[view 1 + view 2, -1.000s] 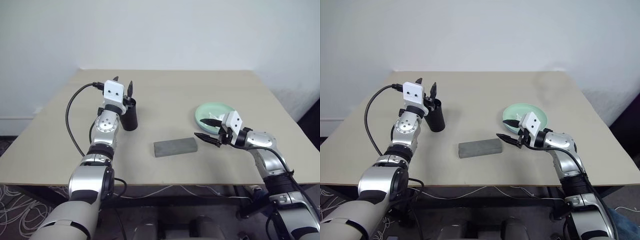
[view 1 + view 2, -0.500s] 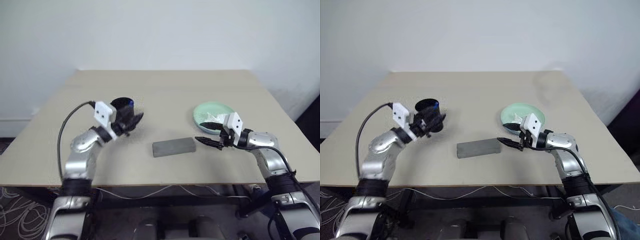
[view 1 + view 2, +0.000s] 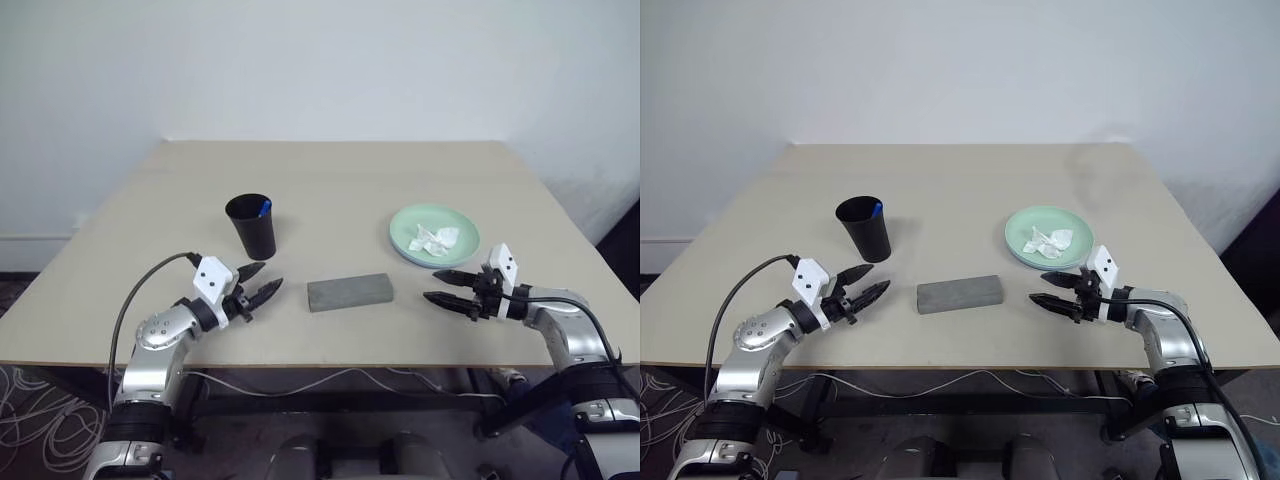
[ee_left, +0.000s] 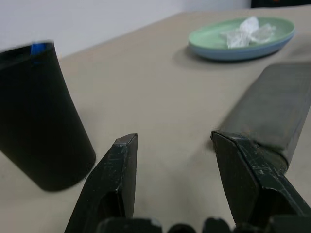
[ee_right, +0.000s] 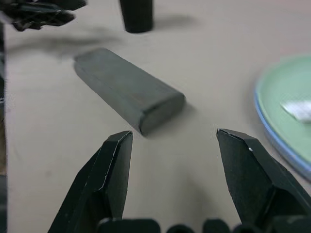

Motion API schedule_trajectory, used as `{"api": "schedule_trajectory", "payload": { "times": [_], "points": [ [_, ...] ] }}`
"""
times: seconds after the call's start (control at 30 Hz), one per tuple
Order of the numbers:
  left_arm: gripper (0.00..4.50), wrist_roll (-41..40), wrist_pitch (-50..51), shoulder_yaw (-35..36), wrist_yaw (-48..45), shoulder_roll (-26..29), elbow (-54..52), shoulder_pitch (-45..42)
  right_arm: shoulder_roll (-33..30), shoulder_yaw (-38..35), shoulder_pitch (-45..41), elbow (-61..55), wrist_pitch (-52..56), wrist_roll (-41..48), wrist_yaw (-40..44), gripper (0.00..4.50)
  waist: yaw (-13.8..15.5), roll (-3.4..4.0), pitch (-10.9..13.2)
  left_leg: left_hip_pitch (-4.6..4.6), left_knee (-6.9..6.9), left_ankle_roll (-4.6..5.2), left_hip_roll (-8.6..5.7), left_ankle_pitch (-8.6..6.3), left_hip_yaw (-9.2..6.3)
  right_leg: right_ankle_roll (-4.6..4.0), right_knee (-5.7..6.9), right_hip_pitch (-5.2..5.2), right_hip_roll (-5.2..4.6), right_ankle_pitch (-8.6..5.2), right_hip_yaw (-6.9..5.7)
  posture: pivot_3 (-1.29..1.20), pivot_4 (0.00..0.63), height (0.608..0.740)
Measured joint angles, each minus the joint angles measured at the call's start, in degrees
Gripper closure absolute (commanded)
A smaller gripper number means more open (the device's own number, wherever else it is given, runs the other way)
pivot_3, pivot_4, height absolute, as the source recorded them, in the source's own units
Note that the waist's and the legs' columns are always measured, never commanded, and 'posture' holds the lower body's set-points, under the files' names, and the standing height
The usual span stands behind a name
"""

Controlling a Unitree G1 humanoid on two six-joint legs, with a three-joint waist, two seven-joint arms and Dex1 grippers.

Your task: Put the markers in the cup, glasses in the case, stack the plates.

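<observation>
- Grey glasses case (image 3: 349, 292) lies shut at the table's near centre, long axis running 9-to-3 o'clock with the 3 o'clock end tipped slightly farther from the robot.
- Left gripper (image 3: 259, 288) sits just off the case's 9 o'clock end, fingers parted, holding nothing, pointing toward 3 o'clock.
- Right gripper (image 3: 447, 288) sits off the 3 o'clock end, fingers part open, empty, pointing toward 9 o'clock. The two flank the case at about equal reach.
- Black cup (image 3: 251, 225) stands upright at about 12 o'clock of the left gripper, a blue marker cap (image 3: 263, 208) showing at its rim.
- Mint green plate (image 3: 434, 236) rests on a light blue plate at 11 o'clock of the right gripper, crumpled tissue (image 3: 432, 239) in it.
- Judgement: the task looks nearly or fully done, if the glasses are in the case.
</observation>
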Motion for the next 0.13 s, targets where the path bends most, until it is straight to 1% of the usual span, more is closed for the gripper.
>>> {"api": "schedule_trajectory", "payload": {
  "times": [0.13],
  "points": [
    [2.00, 1.2, -1.9, 0.0, 0.0, -0.2, 2.0, 1.1, -0.4, -1.1, 0.5, -0.7, 0.2, 0.1, -0.8, 1.50, 0.2, 0.00, 0.0, -0.01, 0.01, 0.00, 0.00, 0.00, 0.02, 0.00, -0.05, 0.02, -0.05, -0.01, 0.00, 0.00, 0.000, 0.740]
  ]
}}
